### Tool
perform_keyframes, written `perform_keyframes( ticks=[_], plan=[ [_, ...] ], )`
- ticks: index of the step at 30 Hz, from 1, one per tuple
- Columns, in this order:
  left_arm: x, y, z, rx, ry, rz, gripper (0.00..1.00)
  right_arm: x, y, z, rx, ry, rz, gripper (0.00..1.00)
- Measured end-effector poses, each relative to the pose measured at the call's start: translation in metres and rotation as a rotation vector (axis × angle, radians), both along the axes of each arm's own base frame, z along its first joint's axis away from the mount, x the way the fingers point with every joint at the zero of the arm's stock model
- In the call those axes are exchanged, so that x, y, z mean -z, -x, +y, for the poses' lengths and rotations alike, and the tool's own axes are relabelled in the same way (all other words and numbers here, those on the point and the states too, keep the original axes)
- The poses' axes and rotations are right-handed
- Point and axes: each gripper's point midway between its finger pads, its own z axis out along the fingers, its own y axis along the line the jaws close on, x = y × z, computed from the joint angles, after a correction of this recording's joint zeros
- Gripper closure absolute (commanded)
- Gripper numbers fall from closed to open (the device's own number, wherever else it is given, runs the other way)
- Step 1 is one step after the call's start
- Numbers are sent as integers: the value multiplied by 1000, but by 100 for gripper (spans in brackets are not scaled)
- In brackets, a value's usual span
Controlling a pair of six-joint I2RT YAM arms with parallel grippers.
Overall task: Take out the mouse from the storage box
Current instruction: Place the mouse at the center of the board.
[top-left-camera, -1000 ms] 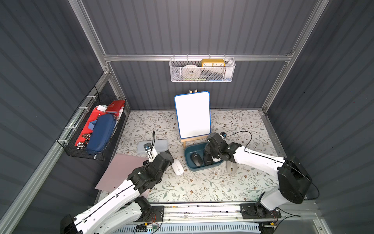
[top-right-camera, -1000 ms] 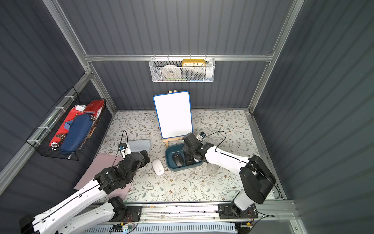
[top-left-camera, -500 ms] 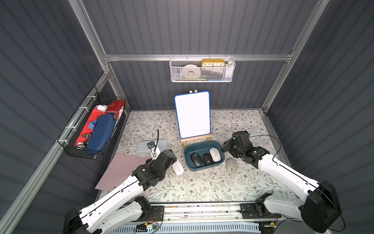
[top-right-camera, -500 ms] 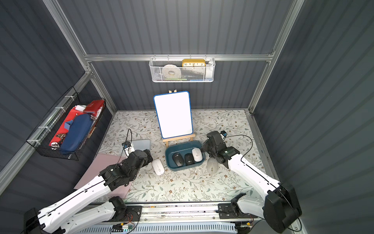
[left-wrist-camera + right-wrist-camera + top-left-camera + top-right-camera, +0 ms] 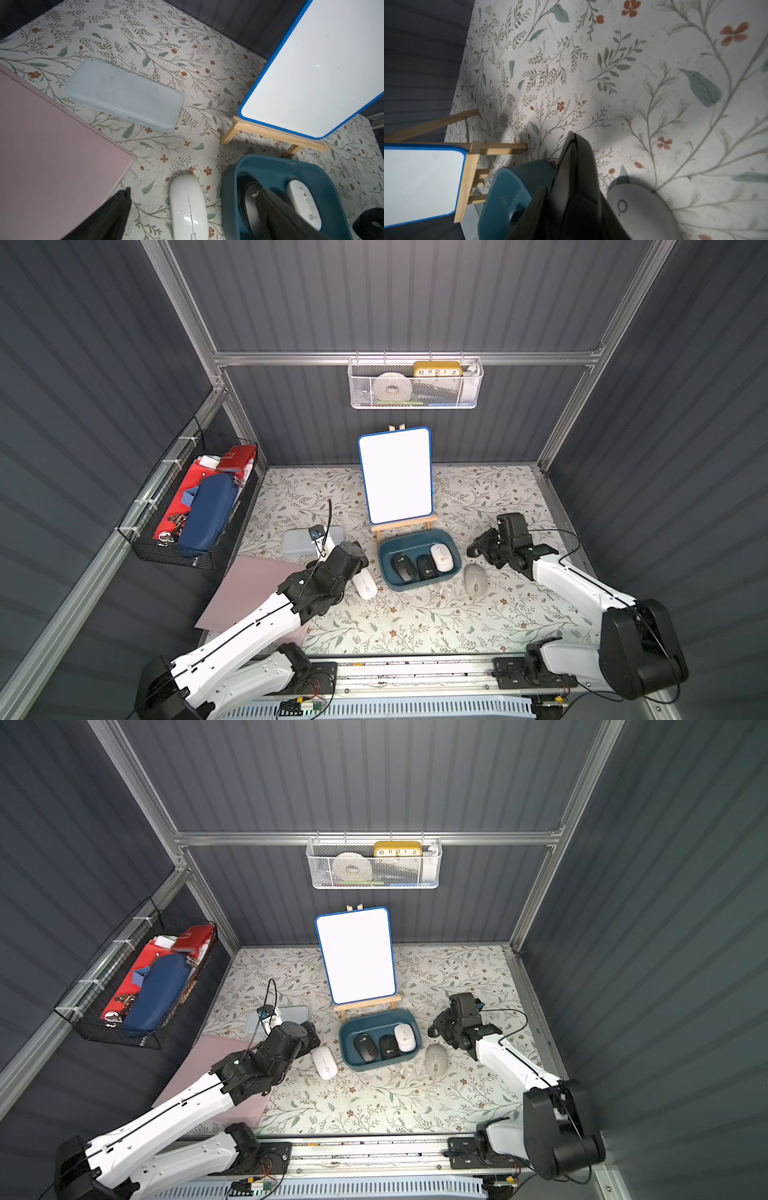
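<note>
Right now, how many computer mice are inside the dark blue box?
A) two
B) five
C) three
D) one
C: in a top view, the storage box holds a large black mouse, a small black mouse and a white mouse, side by side.

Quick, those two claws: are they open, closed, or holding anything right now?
Left gripper: open, holding nothing.
Right gripper: holding a black mouse.
</note>
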Motion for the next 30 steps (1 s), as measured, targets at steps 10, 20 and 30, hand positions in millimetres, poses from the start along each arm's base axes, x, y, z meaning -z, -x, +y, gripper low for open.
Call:
perform_keyframes(
  ticks=[10,20,30],
  plan=[
    [-5,-3,-7,19,32,-17,1,30,-19,3,-52,-51,17,71],
    [5,-7,-13,24,15,7,1,47,-31,8,-87,-92,11,66],
    [6,-8,-17,32,21,11,1,50,-35,11,-121,-113,-3,44]
  ],
)
